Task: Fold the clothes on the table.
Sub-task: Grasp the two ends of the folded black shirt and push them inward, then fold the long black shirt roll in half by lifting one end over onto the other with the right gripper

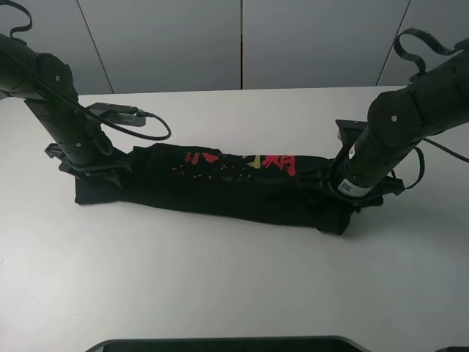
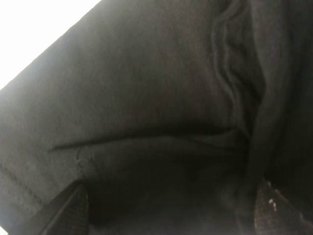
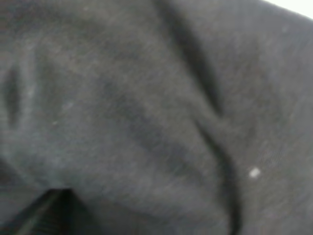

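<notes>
The black T-shirt (image 1: 220, 187) lies as a long, narrow band of soft, matte, creased cloth across the middle of the smooth white table (image 1: 220, 286), with its red and yellow print (image 1: 272, 162) along the far edge. The left gripper (image 1: 91, 167) rests on the left end, its fingers (image 2: 68, 210) spread wide and released. The right gripper (image 1: 333, 187) presses the right end; its jaws are mostly open; I cannot tell whether they are moving. Bare tabletop lies on the near and far sides.

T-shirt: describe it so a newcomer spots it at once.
On the white table, look across the middle, between the left arm and right arm. The T-shirt lies there as a long, narrow band. It is the only cloth: black, with red and yellow print on top.
</notes>
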Motion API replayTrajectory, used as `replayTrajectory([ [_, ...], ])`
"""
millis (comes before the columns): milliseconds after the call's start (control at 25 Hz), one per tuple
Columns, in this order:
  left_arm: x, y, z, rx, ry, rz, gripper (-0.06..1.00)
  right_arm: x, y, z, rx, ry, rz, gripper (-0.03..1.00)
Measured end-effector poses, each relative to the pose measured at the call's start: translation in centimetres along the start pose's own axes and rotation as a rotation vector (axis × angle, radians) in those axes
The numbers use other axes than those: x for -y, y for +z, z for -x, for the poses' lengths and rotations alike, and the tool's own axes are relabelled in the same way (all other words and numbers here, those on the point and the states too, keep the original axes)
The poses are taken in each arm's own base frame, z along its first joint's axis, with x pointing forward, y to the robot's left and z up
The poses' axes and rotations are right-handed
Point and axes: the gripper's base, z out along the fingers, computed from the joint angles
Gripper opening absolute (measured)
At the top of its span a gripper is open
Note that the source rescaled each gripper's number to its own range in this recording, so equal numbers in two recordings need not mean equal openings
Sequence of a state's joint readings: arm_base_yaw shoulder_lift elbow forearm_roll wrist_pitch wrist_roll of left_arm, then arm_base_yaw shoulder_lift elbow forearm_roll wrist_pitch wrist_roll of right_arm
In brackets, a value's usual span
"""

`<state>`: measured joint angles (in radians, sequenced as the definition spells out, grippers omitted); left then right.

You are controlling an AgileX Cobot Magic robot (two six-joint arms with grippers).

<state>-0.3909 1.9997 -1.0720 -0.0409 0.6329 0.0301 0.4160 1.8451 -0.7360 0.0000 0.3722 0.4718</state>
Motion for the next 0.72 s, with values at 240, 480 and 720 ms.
replayTrajectory([
  [240,0.0,0.0,0.0,0.0,0.0,0.0,0.93,-0.1,0.1,0.0,0.004,-0.022,0.008,0.12],
  [480,0.0,0.0,0.0,0.0,0.0,0.0,0.93,-0.1,0.1,0.1,0.005,-0.014,0.014,0.12],
  [720,0.0,0.0,0.0,0.0,0.0,0.0,0.93,-0.2,-1.6,0.0,0.01,-0.032,0.024,0.12],
])
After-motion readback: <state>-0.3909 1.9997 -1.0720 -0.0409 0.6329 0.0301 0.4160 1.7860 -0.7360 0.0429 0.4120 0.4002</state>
